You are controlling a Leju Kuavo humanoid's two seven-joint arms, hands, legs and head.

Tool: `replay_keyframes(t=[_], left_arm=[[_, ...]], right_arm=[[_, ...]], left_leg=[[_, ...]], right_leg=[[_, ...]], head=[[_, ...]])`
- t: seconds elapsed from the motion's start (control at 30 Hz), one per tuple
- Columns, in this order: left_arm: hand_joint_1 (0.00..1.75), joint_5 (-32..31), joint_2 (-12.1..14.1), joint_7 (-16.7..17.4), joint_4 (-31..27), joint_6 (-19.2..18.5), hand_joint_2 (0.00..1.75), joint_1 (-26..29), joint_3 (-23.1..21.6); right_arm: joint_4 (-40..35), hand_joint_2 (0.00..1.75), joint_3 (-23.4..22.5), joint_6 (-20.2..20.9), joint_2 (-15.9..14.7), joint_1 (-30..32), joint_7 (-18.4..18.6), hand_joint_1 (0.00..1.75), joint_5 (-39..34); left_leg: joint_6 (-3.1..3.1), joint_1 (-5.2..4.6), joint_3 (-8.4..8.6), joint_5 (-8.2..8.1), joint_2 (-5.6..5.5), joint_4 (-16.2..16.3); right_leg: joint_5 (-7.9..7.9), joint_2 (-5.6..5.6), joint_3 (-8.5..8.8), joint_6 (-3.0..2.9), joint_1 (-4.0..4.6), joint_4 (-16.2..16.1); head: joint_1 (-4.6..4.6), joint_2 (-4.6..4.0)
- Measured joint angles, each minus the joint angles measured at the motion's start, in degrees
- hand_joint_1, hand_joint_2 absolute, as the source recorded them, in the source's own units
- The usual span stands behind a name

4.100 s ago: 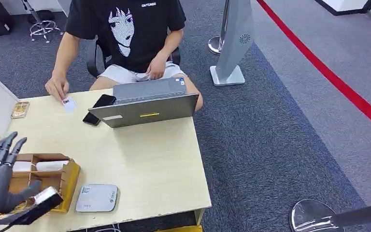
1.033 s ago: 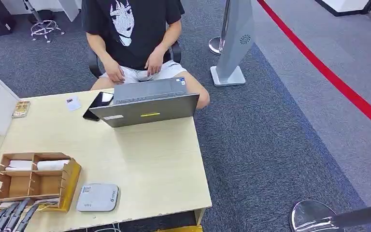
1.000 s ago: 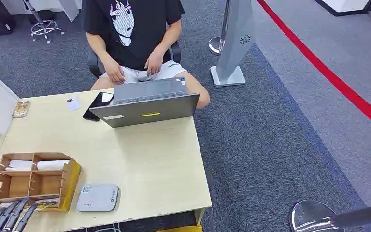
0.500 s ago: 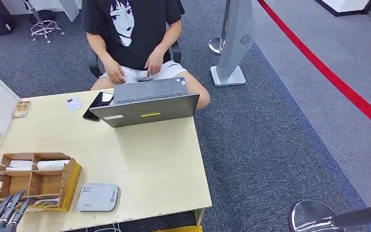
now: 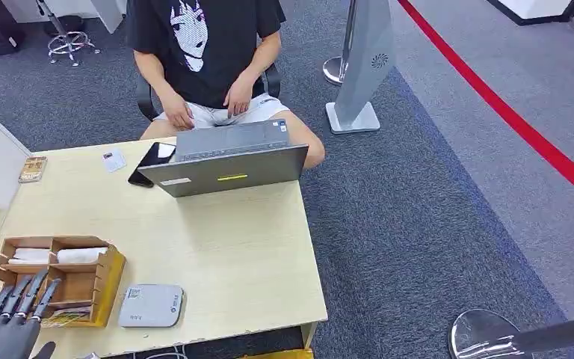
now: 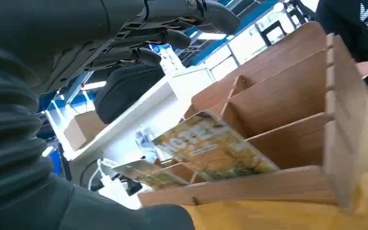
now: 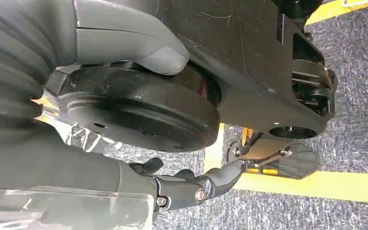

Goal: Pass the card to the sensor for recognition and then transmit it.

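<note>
A small white card point(image 5: 112, 159) lies flat on the far left of the wooden table point(image 5: 232, 254), in front of the seated person point(image 5: 202, 52). The sensor, a flat grey card reader point(image 5: 150, 305), sits near the front edge. My left hand point(image 5: 11, 325) is at the front left corner with its fingers spread and nothing in it, the fingertips point(image 5: 34, 288) over the near left end of a wooden organizer point(image 5: 82, 278). In the left wrist view the dark fingers point(image 6: 163, 38) reach above the organizer's slots point(image 6: 287, 100), where yellow printed cards point(image 6: 211, 148) stand. My right hand point(image 7: 191, 184) hangs beside my body, empty, fingers loosely extended.
A grey laptop point(image 5: 228, 164) stands open at the table's far edge with a black phone point(image 5: 149, 161) beside it. A small tin point(image 5: 31, 169) lies at the far left. White rolls point(image 5: 78, 255) lie in the organizer's back slots. A stanchion base point(image 5: 486, 334) stands on the carpet.
My left hand has risen from the bottom edge until its fingers overlap the organizer. Four seconds ago the person's hand was on the white card; it now rests in the lap.
</note>
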Motion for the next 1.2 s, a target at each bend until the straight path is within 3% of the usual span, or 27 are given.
replay_keyframes(t=[0.23,0.27,0.3,0.33,0.37,0.9,1.2], left_arm=[[0.00,0.04,-2.95,-0.76,0.57,-2.05,1.75,-1.48,-0.28],[0.28,0.00,-3.21,-0.79,0.59,-2.14,1.75,-1.51,-0.33],[0.28,-0.09,-3.43,-0.81,0.59,-2.16,1.75,-1.51,-0.35],[1.52,-0.13,-3.65,-0.92,0.59,-2.27,1.75,-1.51,-0.37],[1.75,-0.15,-3.78,-1.02,0.59,-2.34,1.75,-1.51,-0.41],[1.75,-0.55,-5.16,-1.27,-0.09,-4.41,1.75,-1.30,-1.31],[1.75,-0.50,-5.27,-1.57,-1.94,-3.74,1.75,-0.26,-0.70]], right_arm=[[0.46,1.75,1.25,0.42,0.04,-0.02,-0.59,0.00,-1.03],[0.50,1.75,1.36,0.44,0.07,-0.03,-0.63,0.00,-1.09],[0.57,1.75,1.48,0.46,0.13,-0.04,-0.66,0.00,-1.18],[0.61,1.75,1.53,0.46,0.13,-0.06,-0.68,0.00,-1.20],[0.68,1.75,1.55,0.48,0.15,-0.07,-0.70,0.00,-1.22],[1.16,1.75,2.99,1.29,0.20,-0.11,-1.51,0.00,-2.40],[1.29,1.75,3.60,1.22,0.28,-0.09,-1.53,0.00,-3.84]], left_leg=[[0.00,0.00,0.00,0.00,0.02,0.00],[0.00,0.00,-0.01,0.00,0.02,0.00],[0.00,0.00,-0.01,0.00,0.02,0.00],[0.00,0.00,0.00,0.00,0.02,0.00],[0.00,0.00,0.00,0.00,0.02,0.00],[0.00,0.00,-0.02,0.00,0.01,0.00],[0.00,0.00,-0.03,0.00,0.01,0.00]], right_leg=[[0.00,0.02,-0.02,0.00,0.00,0.00],[0.00,0.02,-0.02,0.00,0.00,0.00],[0.00,0.02,-0.03,0.00,0.00,0.00],[0.00,0.02,-0.03,0.00,0.00,0.00],[0.00,0.02,-0.03,0.00,0.00,0.00],[0.00,0.02,-0.03,0.00,0.00,0.00],[0.00,0.00,-0.02,0.00,0.00,0.00]], head=[[0.02,0.00],[0.00,0.00],[0.00,0.00],[0.00,0.00],[0.00,0.00],[0.02,0.00],[0.00,0.00]])
